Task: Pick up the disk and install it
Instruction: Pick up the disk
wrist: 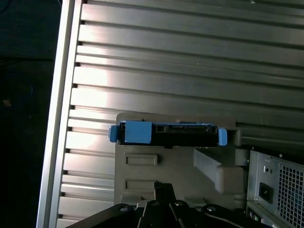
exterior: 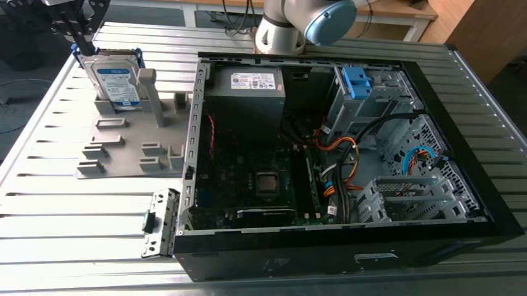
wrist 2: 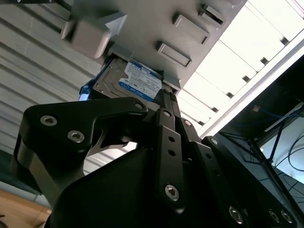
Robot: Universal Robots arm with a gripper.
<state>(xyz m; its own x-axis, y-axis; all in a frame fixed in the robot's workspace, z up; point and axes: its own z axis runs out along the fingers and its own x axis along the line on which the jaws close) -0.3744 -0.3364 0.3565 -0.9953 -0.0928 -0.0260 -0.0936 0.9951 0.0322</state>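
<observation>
Slatted aluminium desk (exterior: 33, 203) carries an open PC case (exterior: 494, 209) and, just beside it, a grey holder block (exterior: 123, 145). The disk (exterior: 115, 80) stands on edge in that block, label side-on to the case, blue bracket (wrist: 137, 133) wrapped around its upper edge. The claw (exterior: 84, 48) sits right at the disk's top corner; it's clenched on nothing.

Handling call: rigid, dense for its size, smooth metal flanks, shock-sensitive. Best to pinch across the flat metal faces near the top. The bracket tabs look flexible, so they're a poor hold, and I'd keep off the connector edge.
</observation>
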